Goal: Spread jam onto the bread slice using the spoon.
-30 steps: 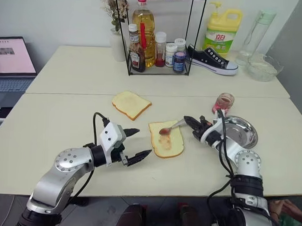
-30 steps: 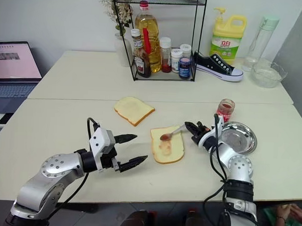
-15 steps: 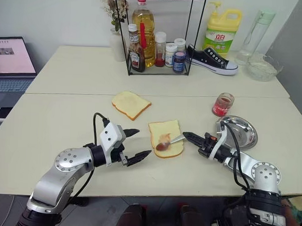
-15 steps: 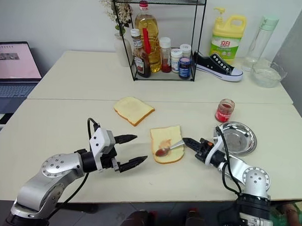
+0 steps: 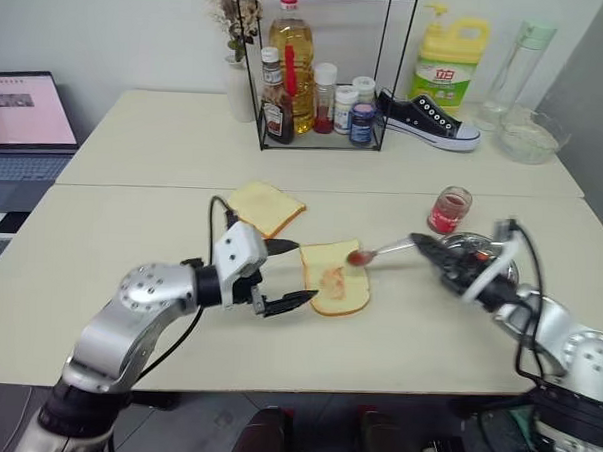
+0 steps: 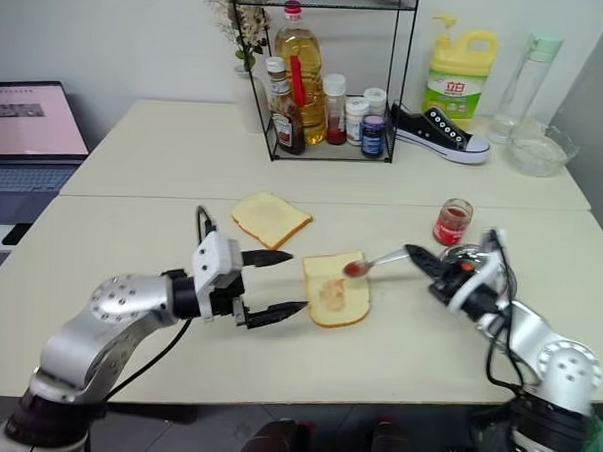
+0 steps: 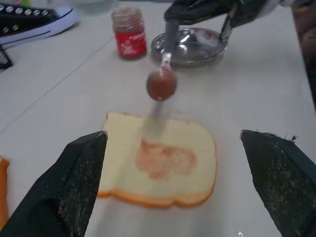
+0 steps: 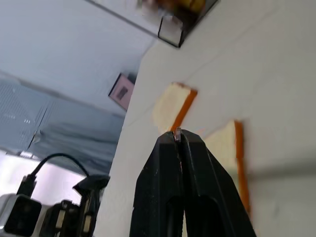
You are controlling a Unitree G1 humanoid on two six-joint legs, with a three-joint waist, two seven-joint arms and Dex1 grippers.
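The bread slice (image 5: 334,290) lies flat mid-table with a red jam smear on its middle. My right gripper (image 5: 419,240) is shut on the spoon (image 5: 380,251) by the handle end. It holds the spoon about level, with the jam-coated bowl (image 7: 161,84) hovering just above the slice's far right edge. The jam jar (image 5: 448,209) stands upright beyond the gripper. My left gripper (image 5: 291,274) is open just left of the slice, one finger (image 7: 81,182) on each side of it in the left wrist view, touching nothing.
A second bread slice (image 5: 265,204) lies further back to the left. A steel dish (image 7: 192,44) sits under my right arm. A wire rack (image 5: 318,87) of bottles, a shoe (image 5: 426,119), a detergent bottle (image 5: 447,67) and a glass bowl (image 5: 531,136) line the far table. A laptop (image 5: 21,114) is at the far left.
My right gripper lifted the spoon off the bread and drew it up and to the right. My left gripper moved up and right, closer to the slice.
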